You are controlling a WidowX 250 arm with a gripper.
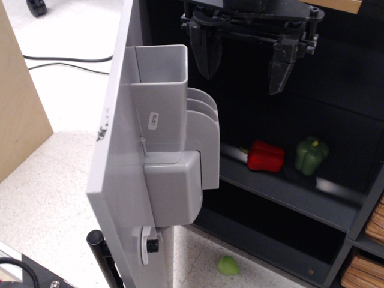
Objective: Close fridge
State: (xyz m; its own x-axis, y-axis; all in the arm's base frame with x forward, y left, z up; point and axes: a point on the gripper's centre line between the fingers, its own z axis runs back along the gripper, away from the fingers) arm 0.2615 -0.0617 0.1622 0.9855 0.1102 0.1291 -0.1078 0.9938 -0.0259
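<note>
The fridge stands open. Its light grey door (120, 150) swings out toward me at the left, showing its inner side with grey moulded bins (174, 132). The black bar handle (103, 255) shows at the door's lower outer edge. The black fridge body (312, 198) lies behind, with a dark shelf. My gripper (243, 66) hangs at the top, inside the fridge opening, to the right of the door bins. Its two black fingers are apart and hold nothing.
A red pepper (266, 156) and a green pepper (311, 155) lie on the fridge shelf. A small green object (228, 265) lies on the speckled floor below. Wooden slats (366, 252) show at the right edge, a wooden panel (18, 108) at the left, cables (66, 59) on the floor.
</note>
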